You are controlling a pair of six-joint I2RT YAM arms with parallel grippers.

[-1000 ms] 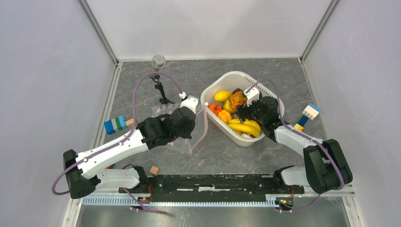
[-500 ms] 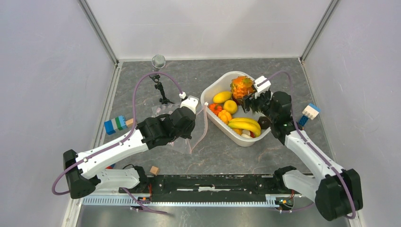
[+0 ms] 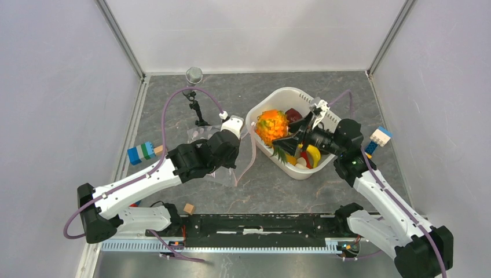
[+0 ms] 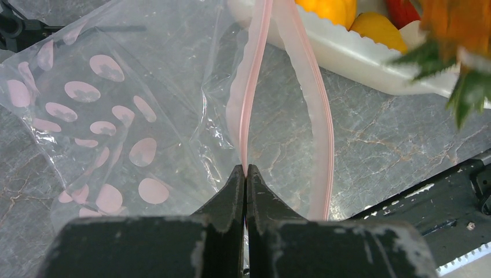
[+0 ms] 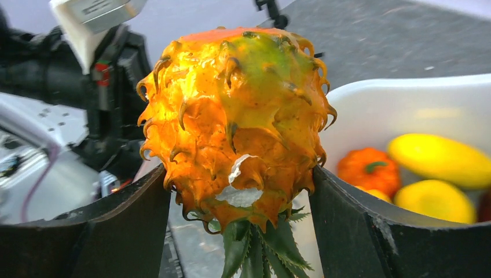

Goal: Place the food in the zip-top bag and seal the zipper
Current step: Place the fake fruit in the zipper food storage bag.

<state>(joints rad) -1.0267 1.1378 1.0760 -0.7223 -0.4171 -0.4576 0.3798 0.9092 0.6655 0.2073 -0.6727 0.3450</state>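
My right gripper point(image 3: 288, 141) is shut on a spiky orange toy pineapple point(image 3: 271, 127) with a green leafy top point(image 5: 272, 249), held above the white tub's left end; its fingers point(image 5: 116, 226) press both sides of the fruit point(image 5: 237, 116). My left gripper point(image 3: 236, 152) is shut on the zipper point(image 4: 250, 98), the pink strip of the clear dotted zip-top bag point(image 4: 110, 127); the mouth gapes, the other strip point(image 4: 315, 110) bowed apart. The bag point(image 3: 200, 139) lies left of the tub, mostly under my left arm. More food stays in the tub: a banana point(image 3: 314, 154), mango point(image 5: 440, 159) and an orange piece point(image 5: 369, 168).
The white tub point(image 3: 301, 95) stands right of centre. Block stacks lie at the left point(image 3: 141, 152) and at the right point(image 3: 377, 139). A small wooden cube point(image 3: 188, 208) sits near the front rail. A black stand point(image 3: 198, 110) and a metal cup point(image 3: 194, 75) are at the back.
My right gripper has lifted the pineapple out of the tub and carried it left, tilting it toward the bag. My left arm has held still on the strip.
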